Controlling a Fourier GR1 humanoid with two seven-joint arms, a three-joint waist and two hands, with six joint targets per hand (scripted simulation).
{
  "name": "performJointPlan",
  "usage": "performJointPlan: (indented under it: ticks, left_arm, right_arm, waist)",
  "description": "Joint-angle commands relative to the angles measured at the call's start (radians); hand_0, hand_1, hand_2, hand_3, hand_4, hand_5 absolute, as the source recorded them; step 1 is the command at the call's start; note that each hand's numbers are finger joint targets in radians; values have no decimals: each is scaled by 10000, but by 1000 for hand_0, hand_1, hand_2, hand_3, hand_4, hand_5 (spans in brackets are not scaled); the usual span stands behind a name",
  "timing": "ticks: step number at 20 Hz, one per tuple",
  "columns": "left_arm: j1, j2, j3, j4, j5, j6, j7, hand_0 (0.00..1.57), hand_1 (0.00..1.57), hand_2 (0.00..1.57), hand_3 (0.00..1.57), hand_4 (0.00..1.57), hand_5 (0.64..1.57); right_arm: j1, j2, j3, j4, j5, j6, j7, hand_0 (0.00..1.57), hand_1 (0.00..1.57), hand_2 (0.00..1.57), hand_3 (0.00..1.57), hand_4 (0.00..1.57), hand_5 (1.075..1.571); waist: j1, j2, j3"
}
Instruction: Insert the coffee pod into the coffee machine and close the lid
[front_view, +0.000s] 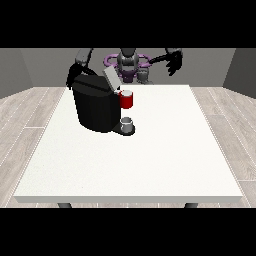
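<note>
Partly hidden behind coffee machine (96, 107): one hand (71, 79).

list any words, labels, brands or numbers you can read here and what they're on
None: no readable text appears anywhere in the front view.
The black coffee machine shows no brand or label, nor does its raised grey lid.
The red holder at its front and the small grey cup below it are plain.
The white table carries no marks.
</note>
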Motion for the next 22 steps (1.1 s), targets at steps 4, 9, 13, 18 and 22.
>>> performJointPlan:
  ticks: [4,9,13,18,22]
  left_arm:
    - [1970,-668,-105,-82,356,14,152,0,0,0,0,389,1571]
    - [2330,-526,177,-259,928,-412,409,0,0,0,0,390,1571]
    - [2577,-643,-11,-970,1072,-189,852,0,0,0,0,457,1571]
    - [2713,-619,-514,-2311,1815,-815,1219,0,0,0,0,394,1571]
    - [3227,-560,-1171,-3405,1975,-545,1669,0,0,0,0,382,1571]
  right_arm:
    - [140,178,307,-880,-603,994,-199,0,0,0,0,0,1571]
    - [-934,144,998,-1889,-546,1535,847,0,0,0,0,0,1571]
    - [-1149,-346,1215,-2431,-503,2140,1077,0,0,0,0,107,1571]
    - [-2308,-1150,33,-1848,-990,2183,1202,0,0,0,0,0,1571]
    - [-2628,-687,75,-1597,-1023,1729,1724,0,0,0,0,108,1571]
  waist:
    - [473,-1459,12]
    - [490,-1608,6]
    - [519,-1539,11]
    - [1316,-641,15]
    - [1421,-384,15]
